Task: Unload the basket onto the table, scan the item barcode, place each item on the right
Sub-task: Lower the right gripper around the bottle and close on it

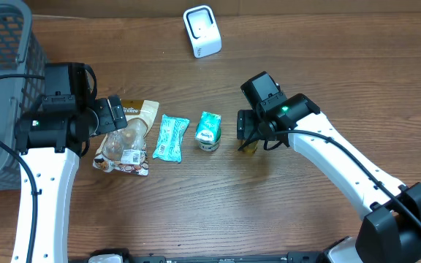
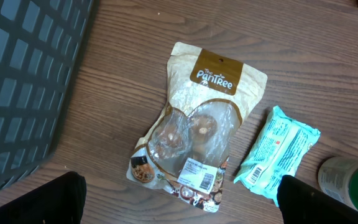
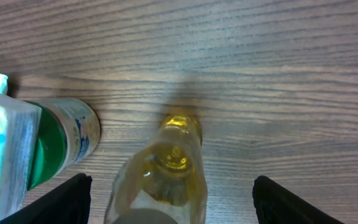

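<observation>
The yellow bottle (image 3: 166, 168), at three o'clock from the cup (image 3: 67, 140), is judged rigid and slick, and is best pinched mid-body. The right gripper (image 3: 169, 190) and left gripper (image 2: 179, 190) are spread wide, with nothing held.

yellow bottle (image 3: 168, 163) beside a green-banded container (image 3: 62, 144)

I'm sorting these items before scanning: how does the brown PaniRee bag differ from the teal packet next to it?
The PaniRee bag is beige and brown, while the teal packet is light teal all over. The bag is clearly the larger of the two. The bag has a clear window that shows round baked pieces, but the packet is opaque. Both lie flat, side by side, on the wooden table.
</observation>
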You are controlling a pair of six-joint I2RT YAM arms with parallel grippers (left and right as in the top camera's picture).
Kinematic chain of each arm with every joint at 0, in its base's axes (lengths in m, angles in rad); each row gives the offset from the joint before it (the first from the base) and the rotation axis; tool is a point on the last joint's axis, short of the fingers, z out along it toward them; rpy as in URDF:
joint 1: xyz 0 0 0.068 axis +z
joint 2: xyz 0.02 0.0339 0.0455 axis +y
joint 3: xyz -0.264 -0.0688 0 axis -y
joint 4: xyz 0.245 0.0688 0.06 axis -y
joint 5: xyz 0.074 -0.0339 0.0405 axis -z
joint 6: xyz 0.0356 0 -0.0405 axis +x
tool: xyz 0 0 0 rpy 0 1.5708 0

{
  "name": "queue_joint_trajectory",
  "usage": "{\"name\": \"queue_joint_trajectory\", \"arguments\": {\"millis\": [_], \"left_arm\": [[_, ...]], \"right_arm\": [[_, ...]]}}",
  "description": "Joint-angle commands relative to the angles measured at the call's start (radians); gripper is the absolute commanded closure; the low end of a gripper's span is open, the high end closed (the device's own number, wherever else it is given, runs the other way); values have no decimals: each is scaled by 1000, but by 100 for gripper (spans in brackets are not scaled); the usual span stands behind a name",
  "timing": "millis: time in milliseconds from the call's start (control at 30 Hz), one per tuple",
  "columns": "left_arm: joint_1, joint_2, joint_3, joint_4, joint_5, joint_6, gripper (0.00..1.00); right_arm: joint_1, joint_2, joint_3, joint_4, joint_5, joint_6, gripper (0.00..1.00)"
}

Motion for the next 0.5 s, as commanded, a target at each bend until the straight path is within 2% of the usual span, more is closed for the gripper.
{"name": "queue_joint_trajectory", "arguments": {"millis": [0,233,467], "left_arm": [[-9,5,14,1,1,-11,0],[-9,5,14,1,1,-11,0],[-9,5,14,1,1,-11,0]], "right_arm": [[3,2,-7,0,10,5,19],[3,2,-7,3,2,5,22],[3,2,-7,0,-4,4,30]]}}
